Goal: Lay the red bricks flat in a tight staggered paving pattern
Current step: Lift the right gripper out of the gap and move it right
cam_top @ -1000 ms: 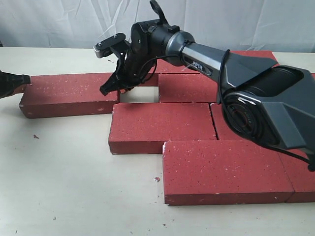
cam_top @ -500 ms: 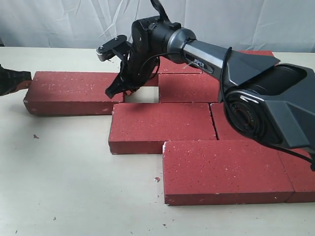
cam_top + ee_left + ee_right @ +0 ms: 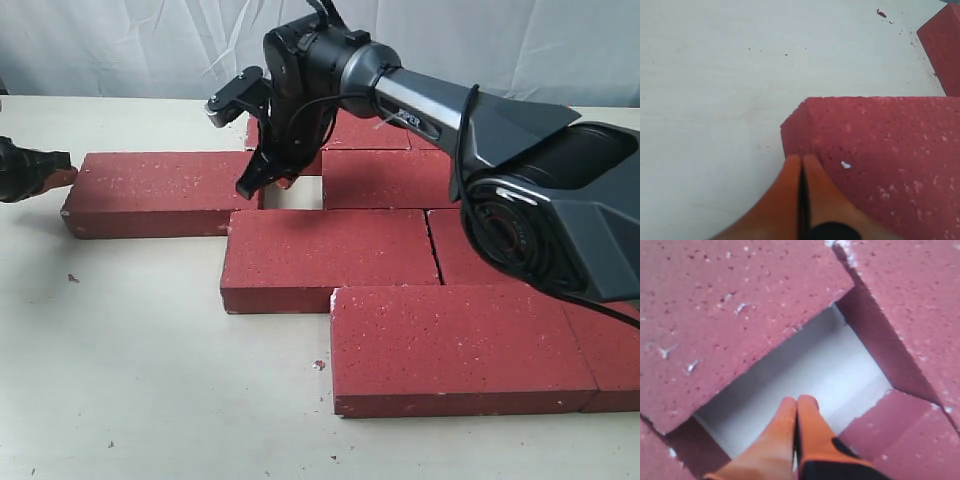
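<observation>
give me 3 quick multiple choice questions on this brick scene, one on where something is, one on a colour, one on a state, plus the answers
1. Where is the tip of the right gripper?
A. at the small bare gap among the dark-red rectangular paving bricks
B. on the brick nearest the camera
C. high in the air, far from any brick

2. What colour are that gripper's finger pads?
A. blue
B. green
C. orange

3. How is the left gripper?
A. wide open
B. shut, at the end of the leftmost brick
C. shut on a lifted brick

Answers:
1 A: the right wrist view shows the tips pointing at pale table framed by bricks.
2 C: the pads are plainly orange in the right wrist view.
3 B: the left wrist view shows its pads pressed together at the brick's edge.
</observation>
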Robot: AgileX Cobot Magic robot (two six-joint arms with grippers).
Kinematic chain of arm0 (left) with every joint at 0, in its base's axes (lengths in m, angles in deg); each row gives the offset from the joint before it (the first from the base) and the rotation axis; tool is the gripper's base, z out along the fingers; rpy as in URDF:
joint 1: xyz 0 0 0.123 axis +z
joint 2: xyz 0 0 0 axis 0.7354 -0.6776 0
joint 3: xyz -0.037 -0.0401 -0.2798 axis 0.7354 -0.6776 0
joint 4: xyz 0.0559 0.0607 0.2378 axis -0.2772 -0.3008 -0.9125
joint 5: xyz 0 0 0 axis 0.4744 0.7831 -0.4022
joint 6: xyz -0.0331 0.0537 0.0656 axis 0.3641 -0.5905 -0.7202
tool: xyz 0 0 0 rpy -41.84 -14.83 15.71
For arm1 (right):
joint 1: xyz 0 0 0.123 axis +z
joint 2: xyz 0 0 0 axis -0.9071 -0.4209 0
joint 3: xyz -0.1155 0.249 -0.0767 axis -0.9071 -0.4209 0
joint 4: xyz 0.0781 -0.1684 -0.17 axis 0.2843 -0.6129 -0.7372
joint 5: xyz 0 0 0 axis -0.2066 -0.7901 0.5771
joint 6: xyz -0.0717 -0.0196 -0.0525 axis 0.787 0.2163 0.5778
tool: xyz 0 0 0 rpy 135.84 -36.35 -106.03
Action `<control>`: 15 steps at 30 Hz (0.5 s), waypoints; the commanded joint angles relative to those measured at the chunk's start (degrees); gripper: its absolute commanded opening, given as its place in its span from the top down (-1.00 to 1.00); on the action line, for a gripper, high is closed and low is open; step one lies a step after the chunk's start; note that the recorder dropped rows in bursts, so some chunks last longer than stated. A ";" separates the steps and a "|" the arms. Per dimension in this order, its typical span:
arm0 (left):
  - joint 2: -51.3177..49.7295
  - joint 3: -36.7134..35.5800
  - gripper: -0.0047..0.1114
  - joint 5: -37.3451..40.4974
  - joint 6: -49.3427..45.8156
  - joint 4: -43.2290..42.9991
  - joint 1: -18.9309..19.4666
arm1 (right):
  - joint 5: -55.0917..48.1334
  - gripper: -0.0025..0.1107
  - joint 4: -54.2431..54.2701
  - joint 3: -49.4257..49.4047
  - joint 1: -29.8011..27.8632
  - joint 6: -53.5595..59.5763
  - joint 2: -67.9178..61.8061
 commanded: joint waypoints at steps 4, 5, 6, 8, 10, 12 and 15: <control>1.11 0.16 0.92 -1.07 -0.63 -1.42 0.03 | -8.05 0.97 -4.78 0.11 -0.17 -0.96 4.85; 1.42 0.16 0.92 -0.83 -0.50 -1.69 0.03 | -8.05 0.97 -5.15 0.11 -0.17 -1.10 5.19; 1.90 0.16 0.92 -0.83 -0.42 -1.98 0.03 | -8.05 0.97 -5.45 0.11 -0.17 -1.11 5.29; 3.43 0.16 0.92 -0.83 1.68 -5.21 -0.08 | -8.05 0.97 -5.58 -0.46 -0.17 -1.78 6.29; 5.33 0.16 0.92 -0.83 4.95 -8.62 -0.17 | -8.05 0.97 -5.46 -3.52 -0.17 -2.17 8.44; 7.06 0.16 0.92 -0.83 7.65 -11.94 -0.20 | -8.05 0.97 -5.59 -8.24 -0.17 -2.54 11.81; 9.06 0.16 0.92 -1.06 11.76 -16.40 -0.20 | -8.05 0.97 -8.57 -17.03 -0.17 -3.80 17.82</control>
